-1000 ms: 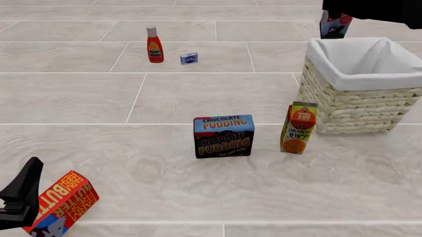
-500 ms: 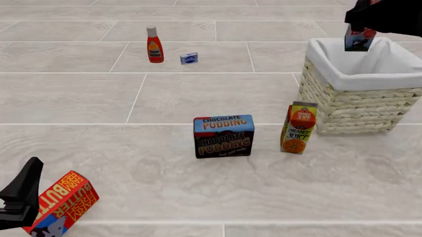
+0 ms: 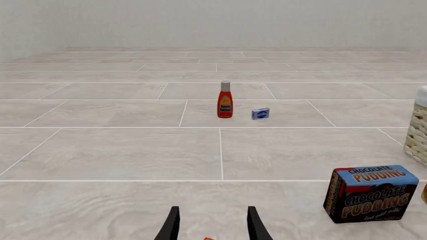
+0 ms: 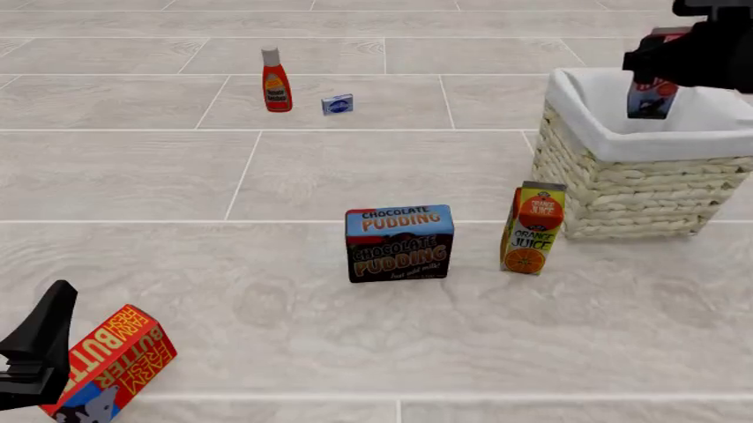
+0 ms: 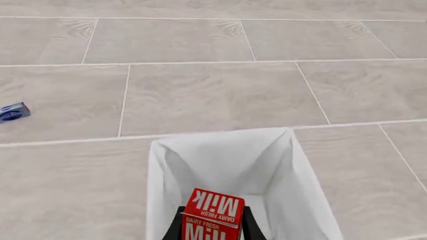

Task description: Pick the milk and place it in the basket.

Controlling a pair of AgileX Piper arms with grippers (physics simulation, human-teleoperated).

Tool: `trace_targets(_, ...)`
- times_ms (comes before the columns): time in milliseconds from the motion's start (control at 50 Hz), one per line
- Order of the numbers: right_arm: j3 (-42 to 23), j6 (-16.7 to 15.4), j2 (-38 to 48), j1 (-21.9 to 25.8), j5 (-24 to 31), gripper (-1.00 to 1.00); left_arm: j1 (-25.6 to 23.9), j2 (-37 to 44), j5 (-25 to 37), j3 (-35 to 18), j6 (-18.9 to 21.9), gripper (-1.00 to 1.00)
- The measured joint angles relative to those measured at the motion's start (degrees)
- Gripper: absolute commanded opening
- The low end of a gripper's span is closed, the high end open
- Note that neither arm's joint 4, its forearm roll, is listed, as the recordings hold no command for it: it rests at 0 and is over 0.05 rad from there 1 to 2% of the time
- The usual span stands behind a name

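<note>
The right gripper is hanging over the basket at the far right of the table, clenched on the milk. In the front view the carton is sitting upright between the black fingers, its lower part showing against the white cloth lining just inside the basket's rim. In the right wrist view the milk is showing its red top with white lettering, the gripper is pressing on both of its sides, and the open basket is lying directly beneath it. Whether the carton is touching the bottom of the basket cannot be told.

The left gripper is resting low at the near left corner of the table, just beside a red butter box that is lying tilted. In the left wrist view its two fingers are standing apart with nothing between them, so the left gripper is released.

A chocolate pudding box is standing near the middle of the table, and an orange juice carton is standing upright just beside the basket's near left corner. Far back on the left, a red sauce bottle is standing upright with a small blue packet just beside it.
</note>
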Motion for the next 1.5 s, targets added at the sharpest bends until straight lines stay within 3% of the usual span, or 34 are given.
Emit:
trace_targets(1320, -6.5, -0.8, 15.6, -3.8, -0.3, -1.0, 0.0, 0.0, 0.0, 0.0, 0.0, 1.0)
trace_targets(1340, -6.5, -0.8, 15.7, -3.8, -0.3, 1.0, 0.0, 0.0, 0.0, 0.0, 0.0, 1.0)
trace_targets(1500, -6.9, -0.2, 15.4, -3.8, -0.3, 1.0, 0.0, 0.0, 0.0, 0.0, 0.0, 1.0)
